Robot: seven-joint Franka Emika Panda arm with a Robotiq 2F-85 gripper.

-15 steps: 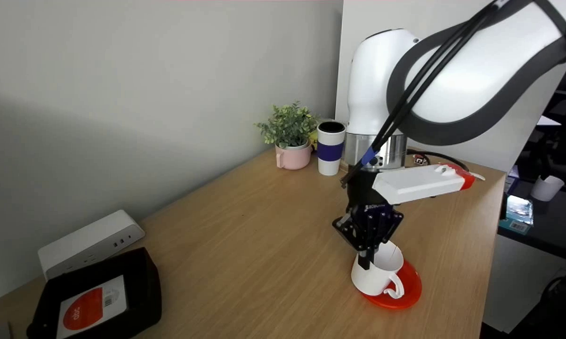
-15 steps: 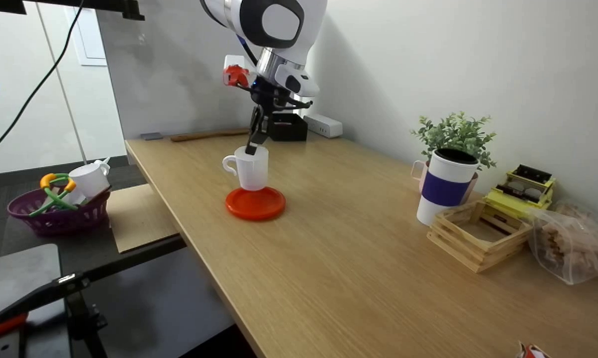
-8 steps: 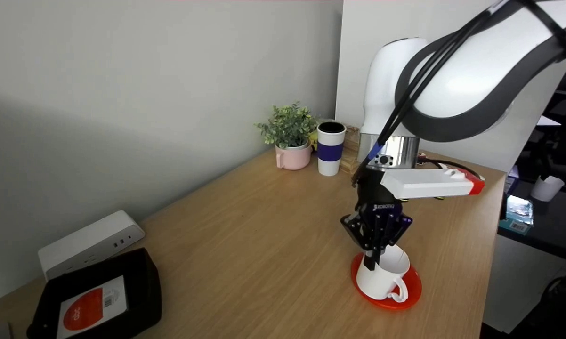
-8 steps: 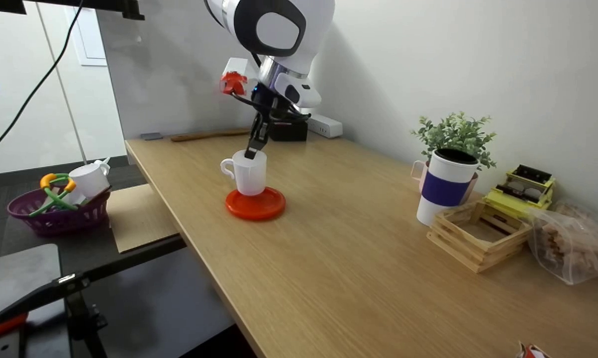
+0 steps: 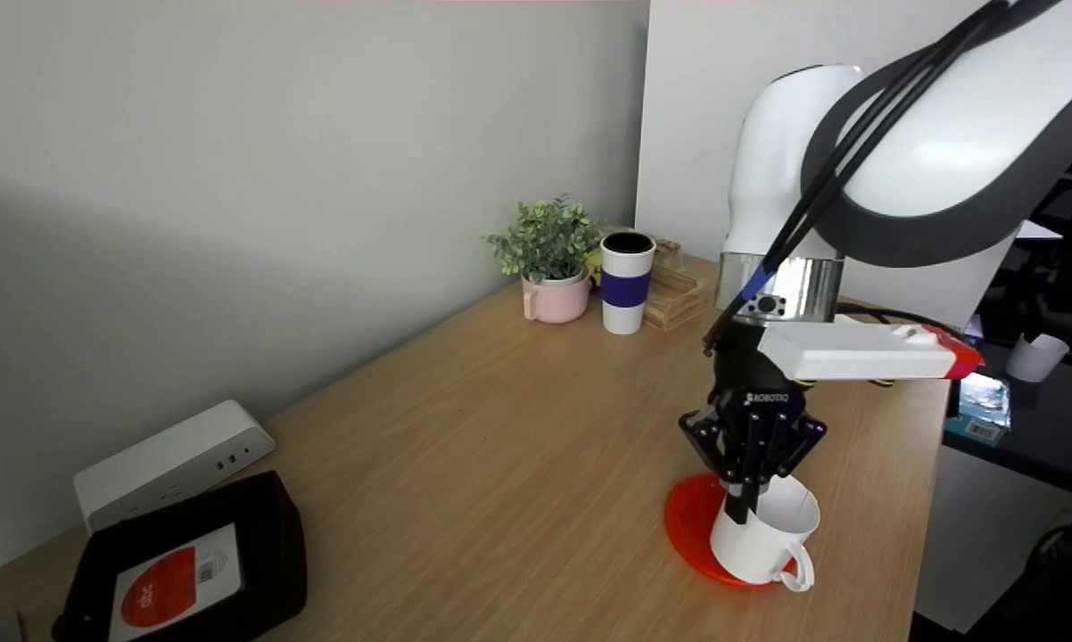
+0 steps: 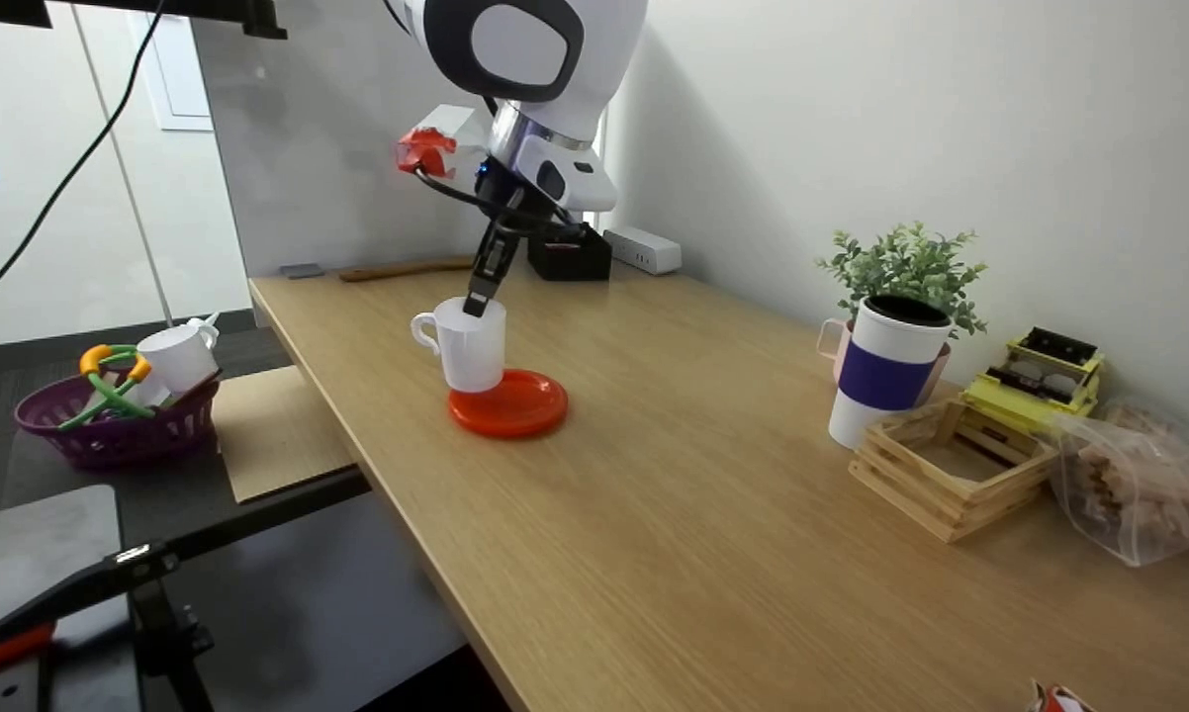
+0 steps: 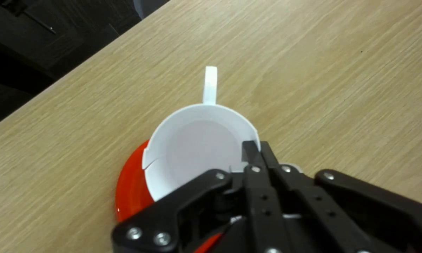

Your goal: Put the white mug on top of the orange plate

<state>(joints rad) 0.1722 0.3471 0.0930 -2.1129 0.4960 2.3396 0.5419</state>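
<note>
Lower right of the frame, we see the tool (image 5: 742, 506) grasping the white mug (image 5: 761, 544), which partly hides the orange plate (image 5: 689, 524).

From afar I cannot tell whether the small plain white ceramic mug (image 6: 474, 351) touches the round, glossy red-orange plate (image 6: 523, 407) it partly hides. In the wrist view my black jointed gripper (image 7: 258, 146) is slightly blurred, cropped below, and covers more of the plate. The white-and-grey robot arm (image 5: 955, 160) is cut off above in both exterior views. In an exterior view, a white tumbler with a purple band (image 6: 883, 374) hides most of a pink mug (image 6: 940, 365); a red-and-white object (image 6: 1059, 701) at the bottom edge is too cropped to identify.
</note>
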